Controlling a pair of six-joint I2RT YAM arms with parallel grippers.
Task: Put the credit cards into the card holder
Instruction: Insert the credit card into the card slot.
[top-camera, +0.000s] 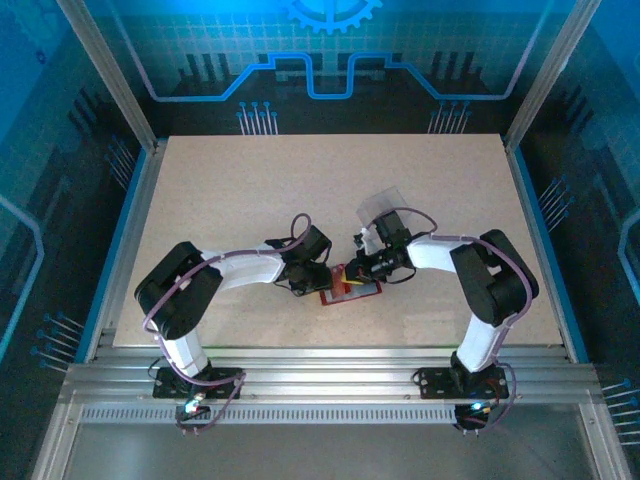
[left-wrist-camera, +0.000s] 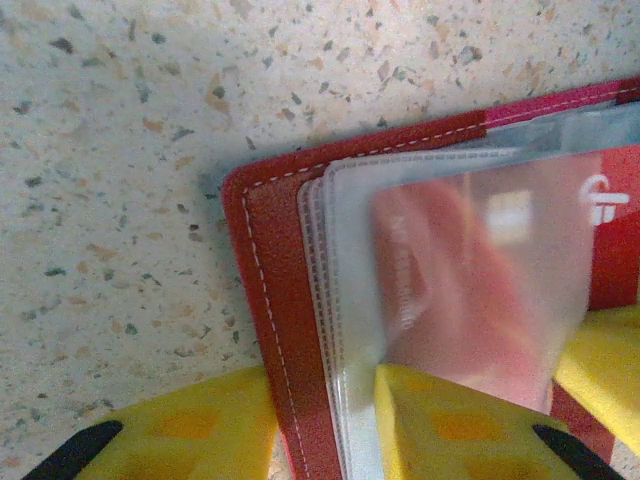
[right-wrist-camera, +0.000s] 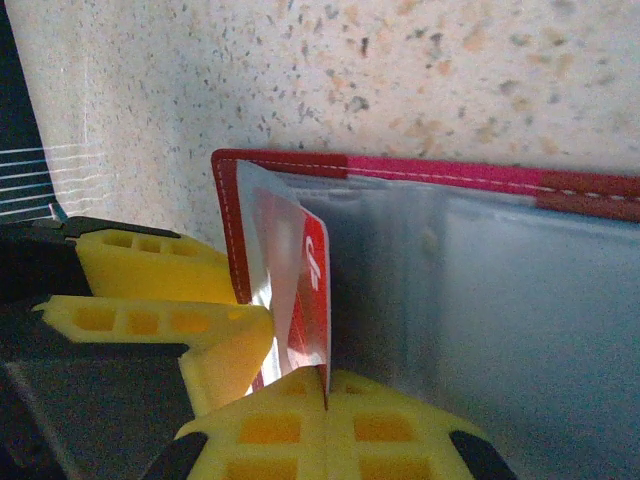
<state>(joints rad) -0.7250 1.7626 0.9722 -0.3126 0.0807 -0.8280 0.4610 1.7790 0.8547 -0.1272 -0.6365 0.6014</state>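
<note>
**Open card holder (top-camera: 352, 292), a credit card (right-wrist-camera: 300, 290) pinched on edge over it**

The card holder lies opened flat on the speckled, stone-look table (top-camera: 250, 190), between the two wrists. Its long axis runs from the left arm's side towards the right arm's, a little skewed. Its cover is a dark-red, leather-like material with a line of white stitching that follows a rounded corner, and one stretch of its edge is a brighter pink. Inside sit stacked greyish clear sleeves, soft and glossy, with finely dotted seams.

The left gripper (left-wrist-camera: 322, 435) is at one short end of the card holder, its jaws part-way closed. One blocky yellow finger lies outside the red cover and the other on top of the sleeves, with cover and sleeves lying loose between them.

The right gripper (right-wrist-camera: 325, 400) is over that same end, just beside the left gripper's fingers. It is fully closed, and its waffle-moulded yellow fingers meet on the credit card's lower edge. The credit card is thin, stiff, shiny and partly see-through. It stands on edge over the sleeves, leaning slightly, with one flat face turned towards the left gripper. A red patch with a white mark shows on it; I cannot tell whether this is printed on it or seen through it.

A clear plastic box or tray, a pale translucent rectangle, stands on the table beyond the card holder and well apart from it, with its sides skewed to the card holder's.
</note>
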